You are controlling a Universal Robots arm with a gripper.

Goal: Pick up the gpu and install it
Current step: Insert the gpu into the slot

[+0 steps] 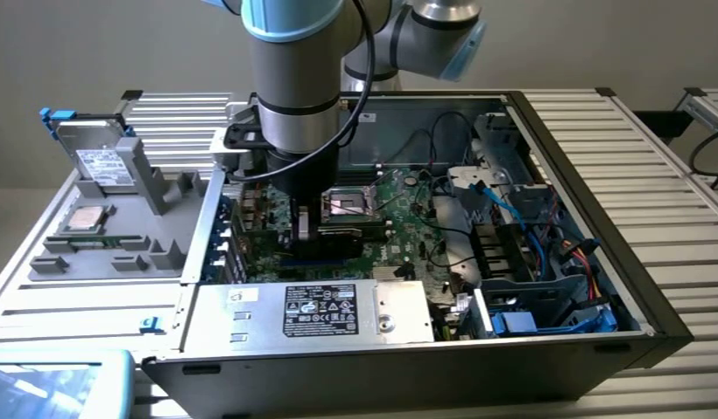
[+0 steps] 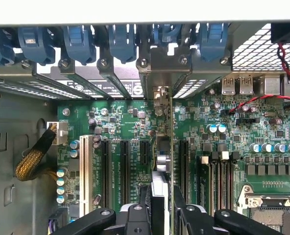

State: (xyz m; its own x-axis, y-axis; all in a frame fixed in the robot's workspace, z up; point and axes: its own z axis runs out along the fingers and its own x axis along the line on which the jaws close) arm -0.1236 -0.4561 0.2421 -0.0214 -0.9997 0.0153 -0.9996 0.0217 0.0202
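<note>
Over motherboard (image 2: 135,122), fingers (image 2: 140,215) gripping gpu (image 2: 163,161)

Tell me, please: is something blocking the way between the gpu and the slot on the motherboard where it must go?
Nothing visible blocks it. The gripper holds the gpu on edge, right over the expansion slots of the motherboard. The neighbouring slots look bare, and the red cable lies apart from them.
</note>
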